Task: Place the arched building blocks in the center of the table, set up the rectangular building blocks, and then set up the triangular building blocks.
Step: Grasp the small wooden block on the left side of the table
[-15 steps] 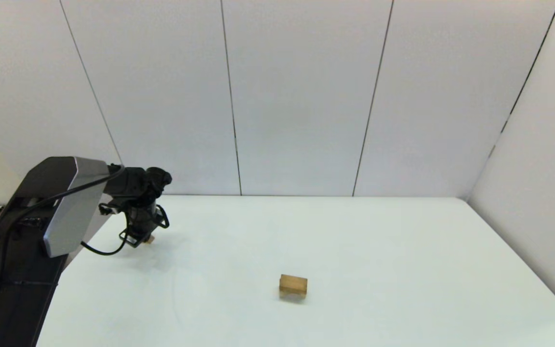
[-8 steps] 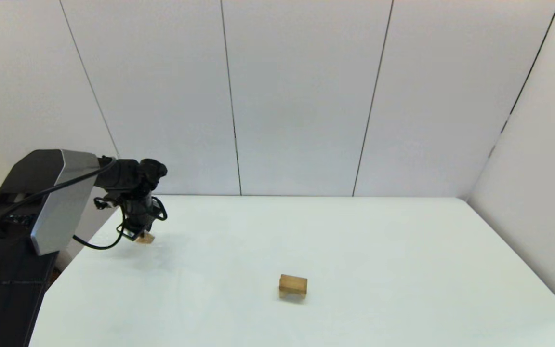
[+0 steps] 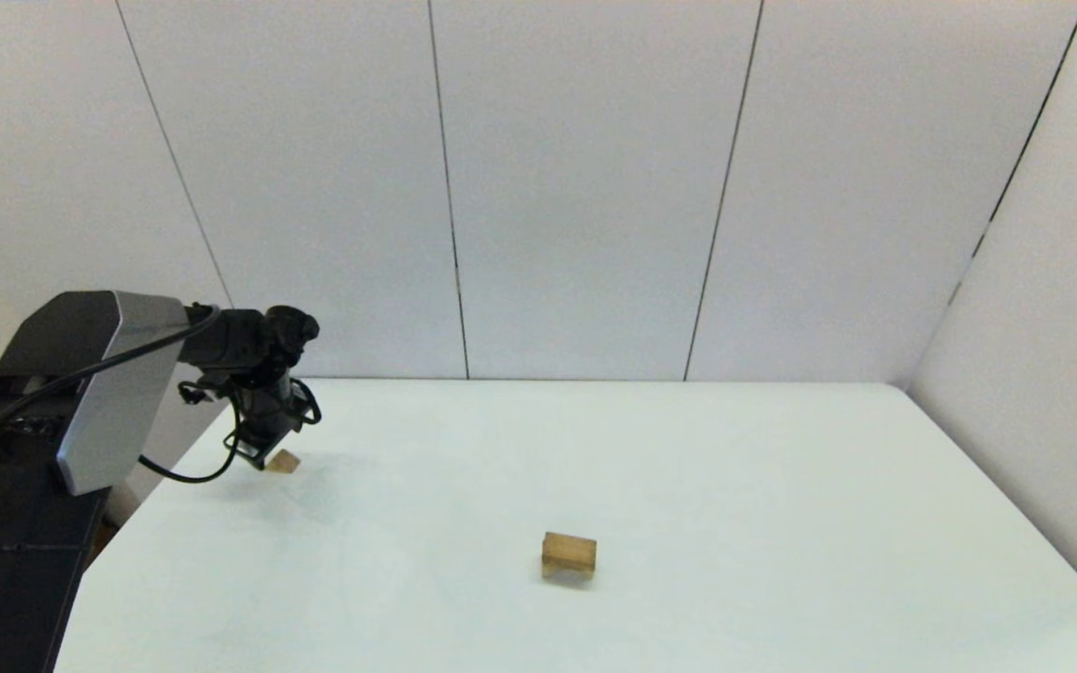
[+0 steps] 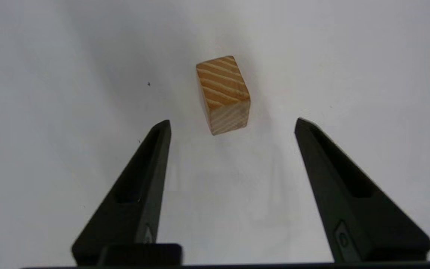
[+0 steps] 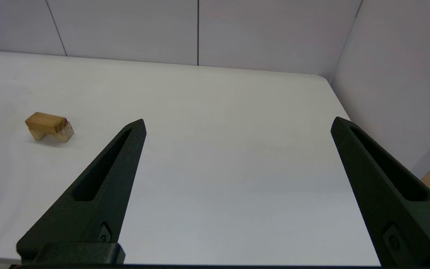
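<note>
1. Nearest to you on the counter [image 3: 688, 486] sits the arched block [image 3: 568, 553], a chunky light-tan piece of wood with squared top edges and a pale hollow cut under its middle. It stands on its two short legs, roughly at the counter's centre. The right wrist view shows it too [image 5: 49, 127], with bare white surface all round it.
2. The counter is a smooth, matte white top with rounded corners; plain white wall panels with thin dark seams stand behind it.
3. The right claw [image 5: 237, 123] is out of the head view. Its two long black tapered fingers are spread wide, nothing between them, well apart from the arched block.
4. Farther from you, left of the arched block and near the counter's left edge, a small tan wooden block [image 4: 223, 95] with striped grain lies on the surface. It looks like the triangular wedge, but you cannot confirm the sloped faces from here.
5. The left claw [image 4: 232, 125] hangs just above that small block [image 3: 284, 461], fingers apart and gripping nothing; the block is not touched by either tip.
6. The left arm [image 3: 108, 393] reaches in from the counter's left side, grey-shelled forearm level, black wrist bent steeply down, a cable looping beneath.
</note>
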### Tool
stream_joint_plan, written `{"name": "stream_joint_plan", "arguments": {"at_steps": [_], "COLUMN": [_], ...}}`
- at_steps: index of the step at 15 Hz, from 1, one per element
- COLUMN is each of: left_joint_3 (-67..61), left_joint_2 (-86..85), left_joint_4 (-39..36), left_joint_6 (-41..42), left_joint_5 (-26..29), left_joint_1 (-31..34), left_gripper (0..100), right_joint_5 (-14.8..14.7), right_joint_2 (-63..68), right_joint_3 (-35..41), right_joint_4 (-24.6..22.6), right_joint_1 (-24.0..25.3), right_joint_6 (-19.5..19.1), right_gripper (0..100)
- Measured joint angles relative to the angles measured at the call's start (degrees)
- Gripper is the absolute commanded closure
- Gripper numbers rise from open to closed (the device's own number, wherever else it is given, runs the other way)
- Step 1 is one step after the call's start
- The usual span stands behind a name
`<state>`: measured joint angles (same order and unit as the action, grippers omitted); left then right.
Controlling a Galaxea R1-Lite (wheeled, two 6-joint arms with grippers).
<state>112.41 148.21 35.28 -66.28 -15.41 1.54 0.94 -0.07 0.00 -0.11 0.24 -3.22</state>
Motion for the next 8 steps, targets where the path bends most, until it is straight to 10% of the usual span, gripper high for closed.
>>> {"name": "stream_joint_plan", "arguments": {"at_steps": [8], "left_joint_3": [0.0], "left_joint_2": [1.8], "left_joint_4": [-0.2], "left_joint_6": [0.9], "left_joint_5": [-0.6], "left_joint_1": [0.4], "left_gripper": [0], "right_joint_5": [0.0], "right_joint_2": [0.0], "right_joint_3": [0.0], "right_joint_4": [0.0], "right_joint_1": [0.0], "right_joint_6": [0.0], "right_gripper": [0]}}
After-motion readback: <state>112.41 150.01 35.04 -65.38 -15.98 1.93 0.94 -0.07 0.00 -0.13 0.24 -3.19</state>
